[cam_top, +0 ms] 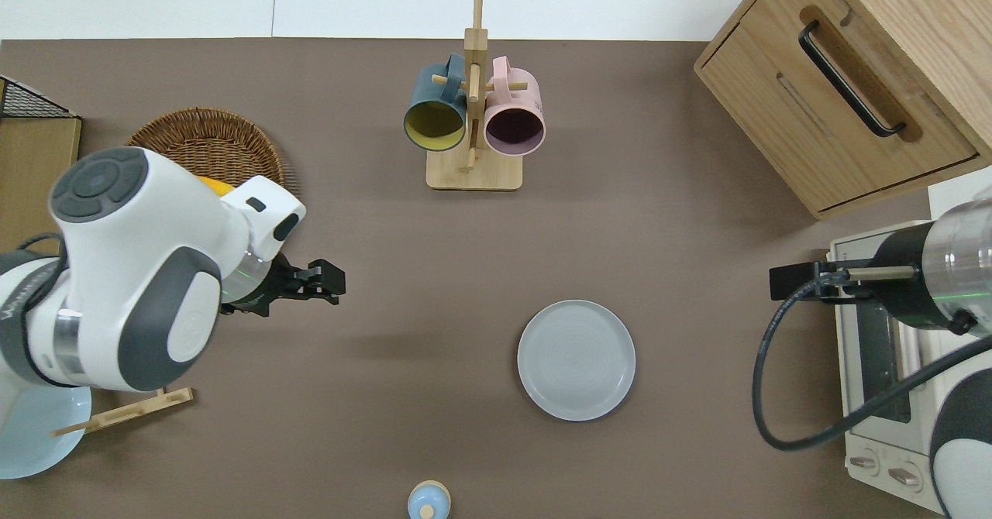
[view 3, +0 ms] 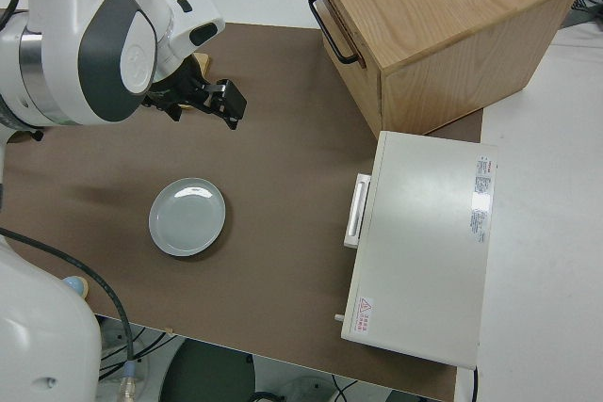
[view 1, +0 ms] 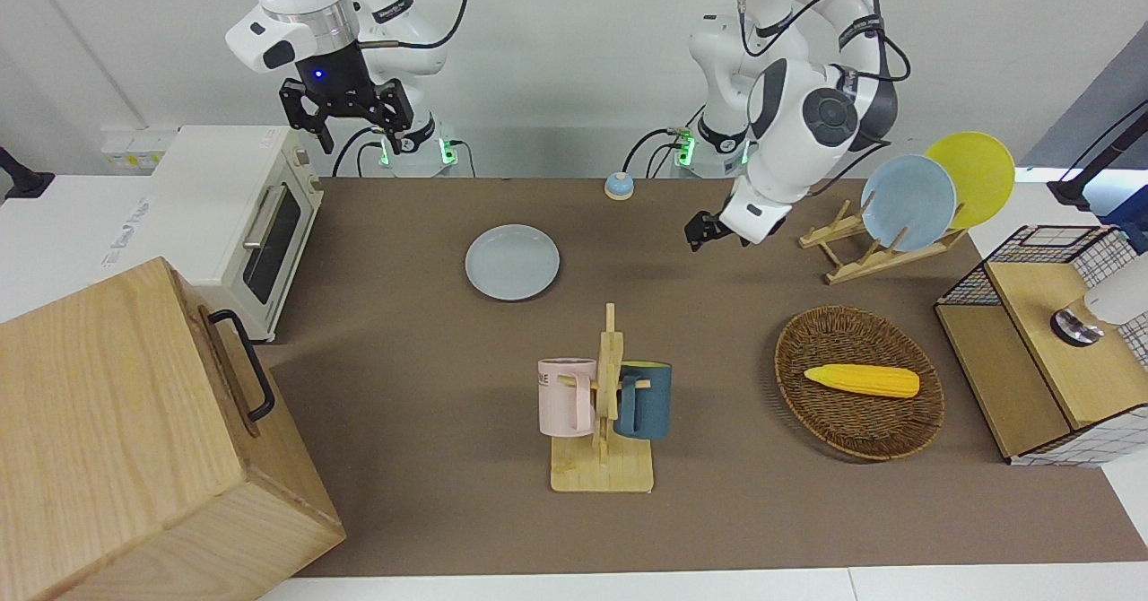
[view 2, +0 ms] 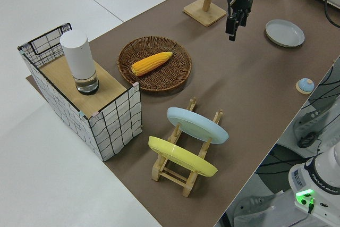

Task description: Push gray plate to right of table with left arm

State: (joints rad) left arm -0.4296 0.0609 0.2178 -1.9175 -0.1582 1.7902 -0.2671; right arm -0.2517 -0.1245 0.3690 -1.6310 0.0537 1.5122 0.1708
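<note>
The gray plate [view 1: 512, 262] lies flat on the brown table [view 1: 430, 350], toward the right arm's end and on the robots' side of the mug rack; it also shows in the overhead view [cam_top: 576, 359], the left side view [view 2: 285, 32] and the right side view [view 3: 187, 217]. My left gripper [cam_top: 332, 283] is up in the air, well apart from the plate, over bare table between the plate and the wicker basket; it also shows in the front view [view 1: 702, 230]. It holds nothing. My right arm is parked, its gripper [view 1: 345, 130] open.
A mug rack [cam_top: 473, 170] with two mugs stands mid-table. A wicker basket [view 1: 859, 381] holds a corn cob. A plate rack [view 1: 861, 256] carries a sky-blue and a yellow plate. A toaster oven [view 1: 238, 215], a wooden cabinet [view 1: 134, 439], a wire shelf [view 1: 1040, 332] and a small blue bell [view 1: 618, 186] line the edges.
</note>
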